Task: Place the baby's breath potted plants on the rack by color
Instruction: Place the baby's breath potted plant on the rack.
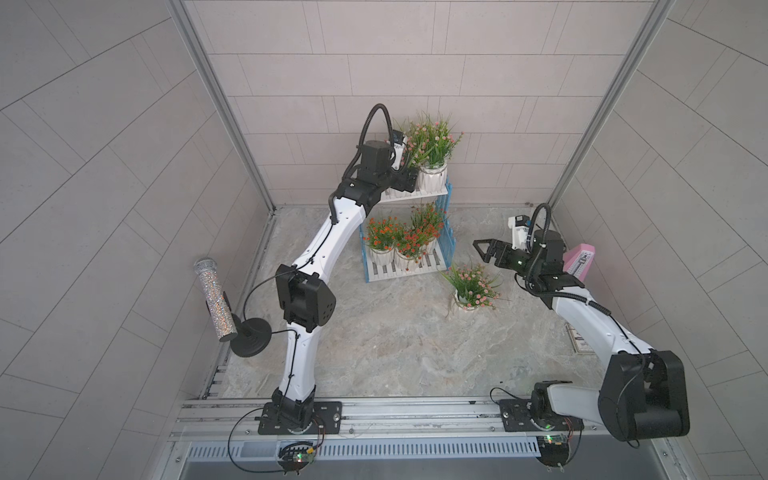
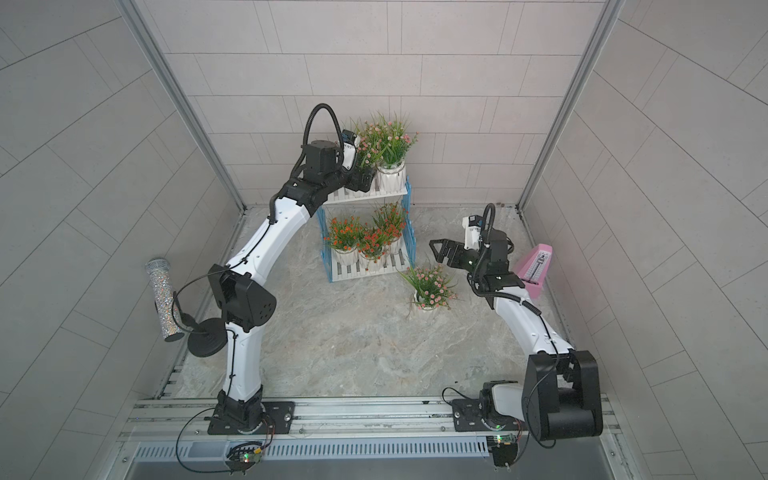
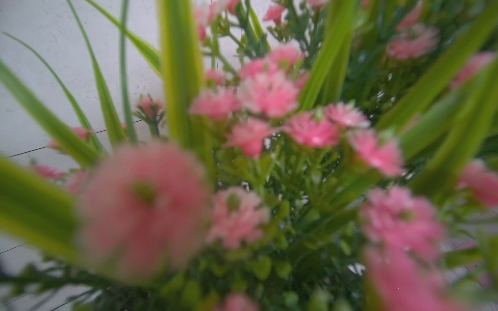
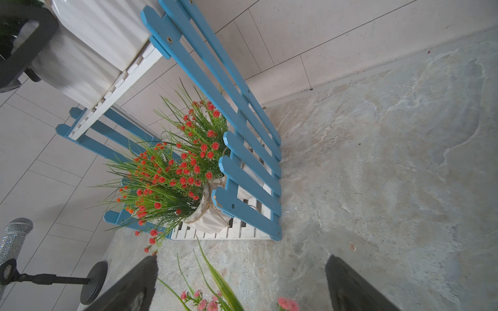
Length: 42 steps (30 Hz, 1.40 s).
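Observation:
The rack [image 1: 447, 249] [image 2: 409, 245] [image 4: 250, 167] stands at the back of the table. Three baby's breath potted plants with red-orange blossoms [image 1: 409, 243] [image 4: 167, 177] fill its lower shelf. Two pink ones sit on the upper shelf, one in a pot [image 1: 432, 176] on the right. My left gripper [image 1: 405, 180] [image 2: 361, 180] straddles the other pot, and its wrist view shows only blurred pink blossoms [image 3: 269, 94]. A third pink plant [image 1: 471, 286] [image 2: 428, 286] stands on the table. My right gripper [image 1: 480, 250] [image 4: 242, 269] hovers open and empty just above it.
A glittery microphone [image 1: 214, 299] on a black stand sits at the left edge. A pink metronome [image 1: 579, 262] stands behind the right arm, with a small card [image 1: 579, 338] by the right wall. Walls close in the back and sides.

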Tool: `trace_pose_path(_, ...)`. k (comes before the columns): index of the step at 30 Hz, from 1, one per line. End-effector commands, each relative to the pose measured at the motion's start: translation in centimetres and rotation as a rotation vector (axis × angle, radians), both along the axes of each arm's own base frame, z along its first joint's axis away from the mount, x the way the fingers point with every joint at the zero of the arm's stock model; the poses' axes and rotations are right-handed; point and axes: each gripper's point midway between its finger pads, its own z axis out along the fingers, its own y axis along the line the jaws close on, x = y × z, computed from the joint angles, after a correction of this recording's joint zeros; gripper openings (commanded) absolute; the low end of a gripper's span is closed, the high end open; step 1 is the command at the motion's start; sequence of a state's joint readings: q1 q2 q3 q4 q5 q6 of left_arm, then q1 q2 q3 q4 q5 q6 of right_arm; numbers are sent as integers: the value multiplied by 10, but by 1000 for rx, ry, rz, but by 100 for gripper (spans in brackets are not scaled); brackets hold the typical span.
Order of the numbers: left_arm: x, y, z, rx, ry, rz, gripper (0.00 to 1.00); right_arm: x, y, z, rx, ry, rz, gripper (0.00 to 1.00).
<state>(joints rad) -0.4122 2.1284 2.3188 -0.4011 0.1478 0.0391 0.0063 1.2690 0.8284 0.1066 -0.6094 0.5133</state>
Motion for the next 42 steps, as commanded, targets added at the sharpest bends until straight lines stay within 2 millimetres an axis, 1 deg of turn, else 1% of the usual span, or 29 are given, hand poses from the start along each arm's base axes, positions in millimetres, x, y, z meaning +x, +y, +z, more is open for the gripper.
trace_pose_path(1,-3,1,29,6,-84,4,100,1,3,1,14,-10,13,99)
trace_pose_path(8,-11,6,47,-2,-113,8,100,0,4,4,20,-15,17,99)
trace_pose_path(16,-22,9,62,-11,-137,-3,100,0,4,9,25,-24,11,99)
trace_pose_path(23,-30,10,67,-20,-136,-14,100,-2,4,9,23,-25,11,99)
trace_pose_path(28,-40,14,71,-21,-139,-16,100,-3,4,8,22,-27,13,99)
trace_pose_path(31,-50,18,78,-36,-153,-18,100,-4,5,9,24,-38,15,99)
trace_pose_path(35,-72,28,92,-79,-183,-7,100,-6,4,10,27,-45,7,99)
trace_pose_path(38,-90,39,97,-93,-191,8,100,-7,1,9,21,-41,-7,99)
trace_pose_path(41,-112,52,97,-114,-180,29,100,-9,-4,6,12,-21,-38,99)
trace_pose_path(42,-118,54,94,-123,-167,27,100,-9,-7,4,17,-12,-52,99)
